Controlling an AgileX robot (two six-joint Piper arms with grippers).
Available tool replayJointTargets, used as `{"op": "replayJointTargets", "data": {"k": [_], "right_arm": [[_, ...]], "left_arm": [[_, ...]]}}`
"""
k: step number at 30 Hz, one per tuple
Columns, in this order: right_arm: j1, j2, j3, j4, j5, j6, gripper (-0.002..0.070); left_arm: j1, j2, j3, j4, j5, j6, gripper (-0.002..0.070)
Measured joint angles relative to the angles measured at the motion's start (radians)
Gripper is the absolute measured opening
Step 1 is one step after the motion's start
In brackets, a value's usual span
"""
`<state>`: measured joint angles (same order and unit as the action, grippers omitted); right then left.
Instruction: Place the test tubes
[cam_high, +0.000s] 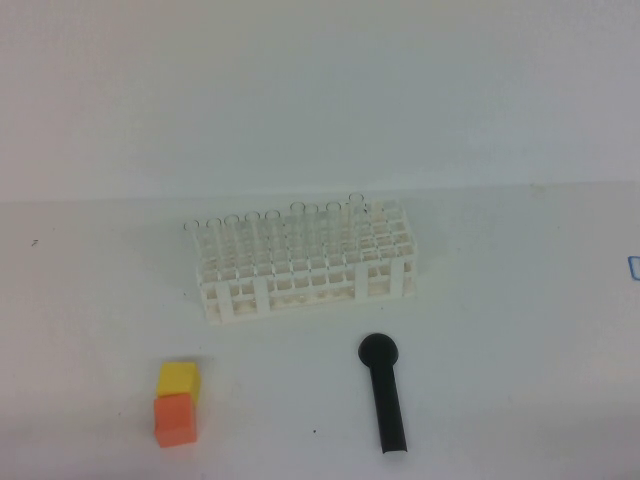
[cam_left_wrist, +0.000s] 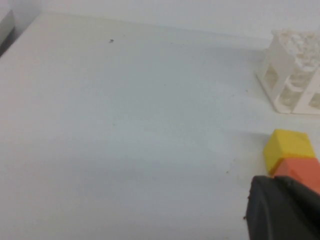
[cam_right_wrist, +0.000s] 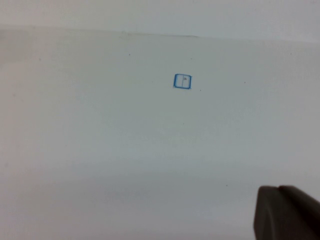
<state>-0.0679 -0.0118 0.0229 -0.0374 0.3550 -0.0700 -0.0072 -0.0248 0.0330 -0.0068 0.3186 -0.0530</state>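
A white test tube rack stands mid-table, with several clear glass test tubes upright in its back rows. One corner of the rack shows in the left wrist view. My left gripper is shut and holds nothing; it hovers low just in front of the orange block. My right gripper is also shut and holds nothing, above bare table off to the right. Neither arm appears in the high view.
A yellow block and an orange block sit touching at the front left. A black long-handled tool lies in front of the rack. A small blue square mark is on the table at the right.
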Motion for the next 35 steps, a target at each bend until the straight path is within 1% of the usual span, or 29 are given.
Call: {"op": "replayJointTargets", "data": {"k": [2,4,35], "right_arm": [[0.0,0.0,0.0,0.0,-0.001,0.0,-0.0001],[0.0,0.0,0.0,0.0,-0.001,0.0,-0.0001],[0.0,0.0,0.0,0.0,-0.001,0.0,-0.0001]], "left_arm": [[0.0,0.0,0.0,-0.068,0.004,0.0,-0.0001],[0.0,0.0,0.0,-0.102,0.004,0.0,-0.0001],[0.0,0.0,0.0,-0.102,0.004,0.0,-0.0001]]}}
